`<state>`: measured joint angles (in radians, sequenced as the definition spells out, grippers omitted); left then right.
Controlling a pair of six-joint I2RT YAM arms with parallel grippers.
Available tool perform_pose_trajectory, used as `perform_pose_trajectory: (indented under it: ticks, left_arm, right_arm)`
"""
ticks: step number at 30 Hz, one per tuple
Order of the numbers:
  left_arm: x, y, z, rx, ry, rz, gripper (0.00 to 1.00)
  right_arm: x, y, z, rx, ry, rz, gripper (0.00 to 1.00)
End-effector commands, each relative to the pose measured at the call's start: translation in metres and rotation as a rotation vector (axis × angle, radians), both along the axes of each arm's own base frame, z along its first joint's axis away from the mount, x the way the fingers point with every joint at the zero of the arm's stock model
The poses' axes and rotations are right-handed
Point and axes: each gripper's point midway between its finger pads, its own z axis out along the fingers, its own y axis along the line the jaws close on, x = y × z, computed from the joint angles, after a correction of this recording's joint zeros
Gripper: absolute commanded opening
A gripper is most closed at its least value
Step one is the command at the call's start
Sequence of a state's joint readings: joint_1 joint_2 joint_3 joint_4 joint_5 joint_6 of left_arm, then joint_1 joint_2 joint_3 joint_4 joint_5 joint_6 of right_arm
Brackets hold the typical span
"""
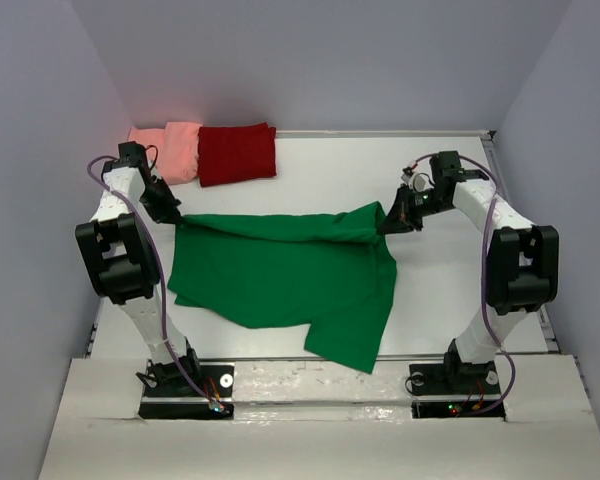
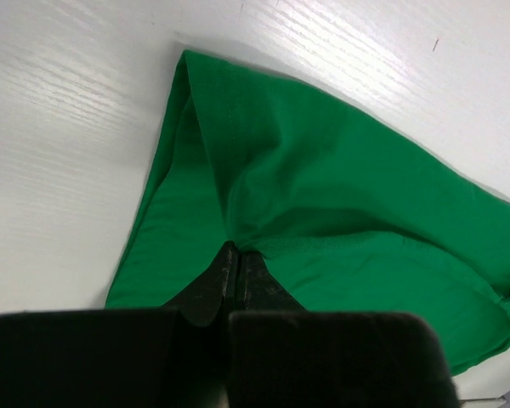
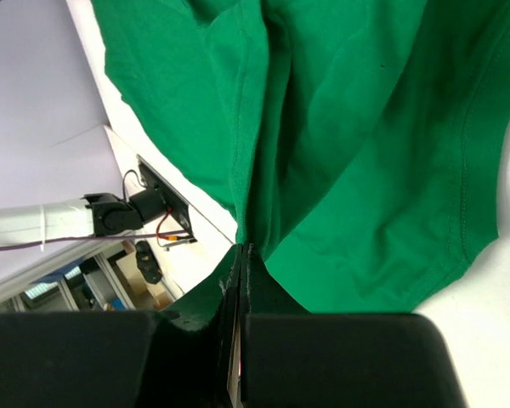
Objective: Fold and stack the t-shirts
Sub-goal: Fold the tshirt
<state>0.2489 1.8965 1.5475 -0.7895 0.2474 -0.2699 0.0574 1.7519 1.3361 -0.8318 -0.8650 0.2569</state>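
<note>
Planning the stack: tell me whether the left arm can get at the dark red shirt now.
Probably not yet: the left tool is shut on the green shirt, though nothing covers the dark red shirt.

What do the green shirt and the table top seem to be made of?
Green shirt: soft matte fabric, probably cotton knit. It drapes in loose folds and shows stitched hems.
Table top: hard white board with a slight sheen and faint parallel streaks. It may be laminate or painted, but the look leaves this open.
</note>
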Motion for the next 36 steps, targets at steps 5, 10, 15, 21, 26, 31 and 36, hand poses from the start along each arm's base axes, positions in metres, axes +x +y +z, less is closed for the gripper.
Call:
perform_pose_trajectory:
  ticks: [5, 10, 15, 21, 26, 31, 36]
  left_arm:
    - [-0.027, -0.002, -0.004, 0.0, 0.087, -0.058, 0.01]
    - [-0.038, -0.006, -0.007, -0.007, 0.105, -0.065, 0.04]
    - [-0.056, -0.011, -0.016, -0.023, 0.147, -0.068, 0.05]
    - [-0.067, -0.014, -0.024, -0.028, 0.176, -0.072, 0.1]
    - [-0.067, -0.007, -0.018, 0.009, 0.167, -0.058, 0.39]
    - [-0.05, 0.012, 0.006, 0.063, 0.099, -0.014, 0.44]
    - [-0.029, 0.042, 0.04, 0.135, 0.01, 0.055, 0.43]
  right_arm:
    - [-0.015, -0.001, -0.015, -0.1, 0.038, 0.042, 0.0]
    - [-0.016, -0.013, -0.031, -0.197, 0.08, 0.045, 0.0]
    - [-0.025, -0.024, -0.046, -0.271, 0.141, 0.042, 0.0]
    - [-0.033, -0.024, -0.06, -0.314, 0.179, 0.056, 0.17]
    - [-0.022, -0.033, -0.058, -0.383, 0.14, 0.014, 0.82]
    - [0.001, -0.028, -0.04, -0.357, 0.076, -0.025, 0.84]
    - [0.027, -0.023, -0.029, -0.333, -0.003, -0.07, 0.8]
